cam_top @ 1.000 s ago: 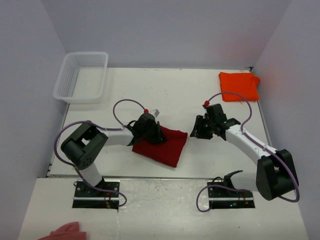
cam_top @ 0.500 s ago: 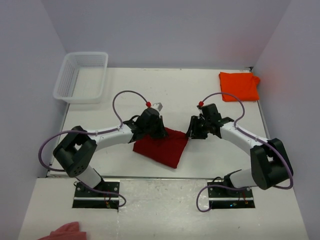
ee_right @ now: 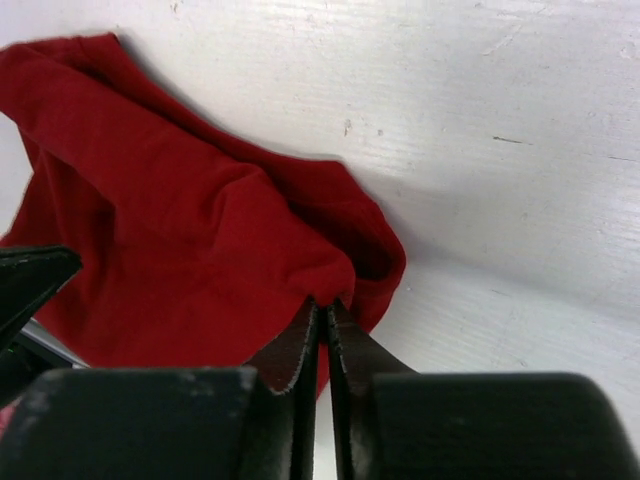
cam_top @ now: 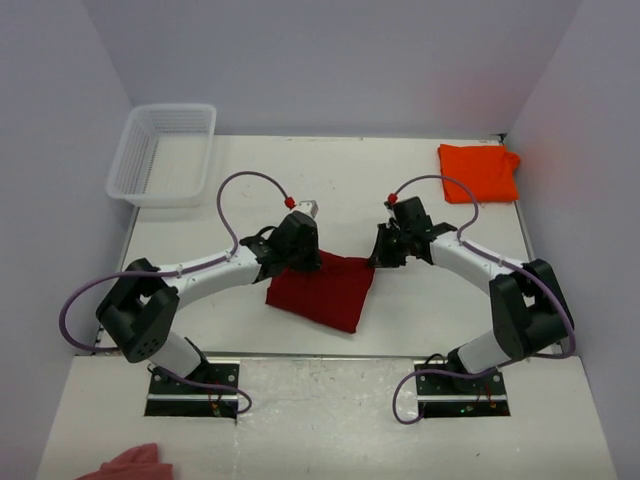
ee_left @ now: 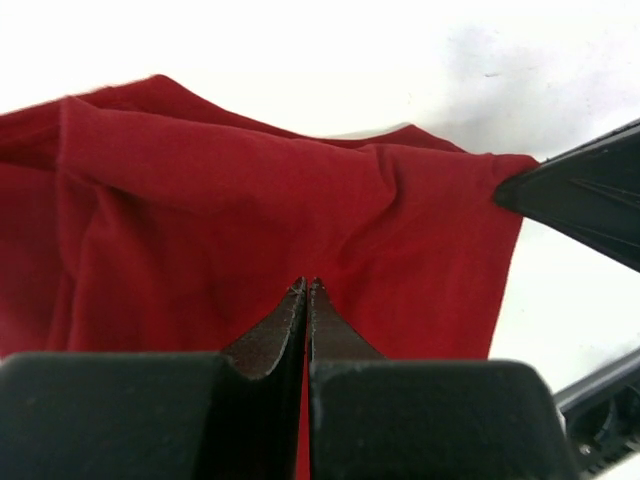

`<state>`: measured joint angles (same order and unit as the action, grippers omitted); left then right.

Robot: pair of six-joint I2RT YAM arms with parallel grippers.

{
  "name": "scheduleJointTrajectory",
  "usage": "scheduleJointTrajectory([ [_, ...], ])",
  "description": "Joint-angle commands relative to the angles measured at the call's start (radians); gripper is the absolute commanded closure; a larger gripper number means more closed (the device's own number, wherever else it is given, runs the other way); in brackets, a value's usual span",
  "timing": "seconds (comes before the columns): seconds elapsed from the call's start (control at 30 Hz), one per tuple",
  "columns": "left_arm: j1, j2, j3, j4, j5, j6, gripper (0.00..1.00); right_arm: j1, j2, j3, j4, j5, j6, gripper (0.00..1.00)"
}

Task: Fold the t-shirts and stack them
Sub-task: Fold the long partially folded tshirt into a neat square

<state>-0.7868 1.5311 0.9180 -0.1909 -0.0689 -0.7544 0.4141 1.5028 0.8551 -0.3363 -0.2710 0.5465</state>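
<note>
From the overhead view I saw the crimson t-shirt (cam_top: 325,293) lying crumpled in the middle of the white table (cam_top: 340,175), a little below centre of the frame, with both arms reaching in to its upper edge. The left gripper (cam_top: 303,264) sat at the shirt's upper left corner. In its wrist camera the two dark fingers (ee_left: 270,335) were pressed together with no gap at the tips. They hovered above the red cloth, and a thin sliver of red showed between them lower in the frame, so I read it as shut above the fabric.

The right gripper (cam_top: 379,257) was at the shirt's upper right corner. Its own camera showed the fingers (ee_right: 362,350) drawn almost together, with a rolled fold of the shirt's edge caught between the tips. The cloth bunched and creased towards that pinch. In the left wrist view, the tip of the right claw met the cloth's corner at the right edge of the frame.

The orange t-shirt (cam_top: 479,172) lay as a folded rectangle at the upper right of the table, well apart from both arms. A white mesh basket (cam_top: 165,152) stood at the upper left, and a pink cloth scrap (cam_top: 130,464) lay at the bottom left corner of the frame.
</note>
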Motion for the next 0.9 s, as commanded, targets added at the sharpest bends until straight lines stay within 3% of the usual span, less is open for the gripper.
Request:
scheduleJointTrajectory([
  [0.0, 0.000, -0.025, 0.064, -0.068, -0.103, 0.049, 1.00, 0.006, 0.023, 0.056, 0.005, 0.035, -0.003, 0.97],
  [0.03, 0.000, -0.025, 0.077, -0.090, -0.117, 0.050, 1.00, 0.006, 0.027, 0.062, 0.002, 0.038, -0.006, 1.00],
  [0.13, 0.004, -0.029, 0.096, -0.143, -0.187, 0.050, 0.87, 0.023, 0.005, 0.064, -0.003, 0.049, -0.026, 1.00],
  [0.17, 0.006, -0.034, 0.100, -0.150, -0.204, 0.053, 0.77, 0.031, -0.009, 0.062, -0.007, 0.067, -0.033, 1.00],
  [0.23, 0.023, -0.019, 0.131, -0.203, -0.245, 0.069, 0.68, 0.057, -0.048, 0.073, -0.030, 0.067, -0.048, 1.00],
  [0.53, 0.191, 0.033, 0.194, -0.254, -0.155, 0.161, 0.64, 0.106, -0.130, 0.156, -0.124, 0.061, -0.074, 1.00],
  [0.6, 0.208, 0.072, 0.232, -0.274, -0.143, 0.191, 0.59, 0.109, -0.125, 0.168, -0.135, 0.067, -0.076, 1.00],
  [0.87, 0.241, 0.172, 0.269, -0.245, -0.002, 0.222, 0.58, 0.117, -0.121, 0.167, -0.132, 0.058, -0.072, 1.00],
])
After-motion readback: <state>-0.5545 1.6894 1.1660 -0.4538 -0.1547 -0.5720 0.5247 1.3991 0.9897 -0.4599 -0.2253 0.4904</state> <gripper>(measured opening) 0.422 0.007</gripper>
